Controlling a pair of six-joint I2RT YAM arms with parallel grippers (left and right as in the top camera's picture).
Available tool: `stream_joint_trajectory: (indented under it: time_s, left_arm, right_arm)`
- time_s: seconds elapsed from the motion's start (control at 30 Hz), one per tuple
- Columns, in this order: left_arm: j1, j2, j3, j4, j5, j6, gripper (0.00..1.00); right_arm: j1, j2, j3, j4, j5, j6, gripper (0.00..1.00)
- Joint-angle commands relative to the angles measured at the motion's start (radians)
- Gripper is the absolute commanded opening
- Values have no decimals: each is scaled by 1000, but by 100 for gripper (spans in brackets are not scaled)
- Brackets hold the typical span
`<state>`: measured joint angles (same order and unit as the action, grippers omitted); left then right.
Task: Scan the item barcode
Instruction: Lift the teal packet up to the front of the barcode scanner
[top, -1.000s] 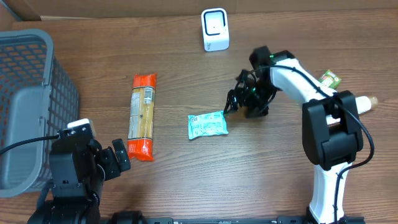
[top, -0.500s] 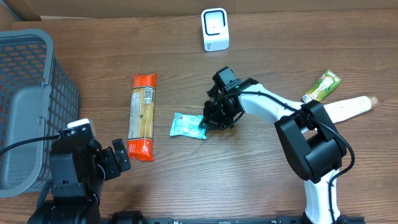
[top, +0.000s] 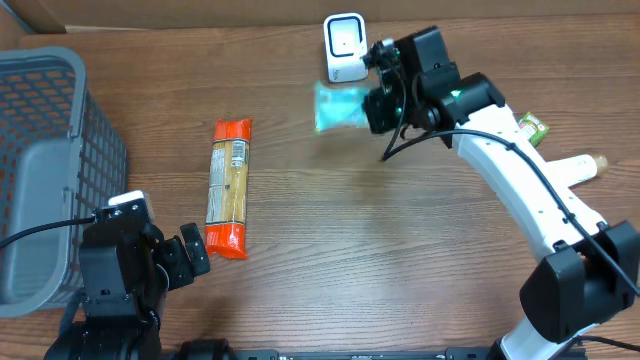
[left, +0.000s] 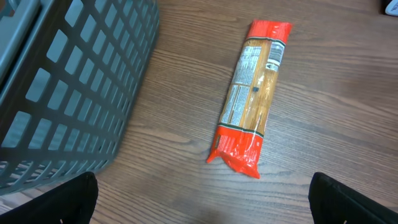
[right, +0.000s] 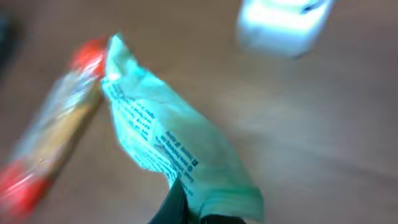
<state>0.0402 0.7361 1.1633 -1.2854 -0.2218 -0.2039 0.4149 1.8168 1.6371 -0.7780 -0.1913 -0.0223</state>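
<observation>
At the far left stands a grey plastic basket (top: 40, 150). Beside it the left hand (top: 197, 252) hovers well above the counter with its fingers wide apart, holding nothing. Next comes a spaghetti packet (top: 229, 186) with orange ends, lying flat on the counter (top: 330, 260). Further right, the teal packet (top: 343, 106) hangs in the air just below and in front of the white scanner (top: 345, 47), clamped by one edge in the right hand (top: 382, 104), whose fingers are pressed together on it. A green wrapper (top: 530, 127) lies at the far right.

The risk is in that thin edge grip. The packet is limp and blurred in both views, so it may swing or droop and turn its printed side away from the scanner window. I cannot tell where the barcode sits. A hard swing could also slip the packet free or knock the scanner over.
</observation>
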Motion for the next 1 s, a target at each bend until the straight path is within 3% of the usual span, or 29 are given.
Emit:
stream_joint_trajectory:
  time_s: [0.0,0.3,0.53,0.77,0.97]
  left_arm:
    - [5,-3,-3,3,-16,-10,100]
    - [5,-3,-3,3,-16,-10,100]
    - [5,-3,-3,3,-16,-10,100]
    - [5,-3,-3,3,-16,-10,99]
    - [5,-3,-3,3,-16,-10,100]
  right_arm:
    - [11,-10,15,144,405,-133,4]
    - [11,117,12,817,626,-702,4]
    - [11,322,12,1197,636,-1059,4]
    - [16,423,13,1278,644,-1334,4]
    - [18,436,13,1265,636,-1345,4]
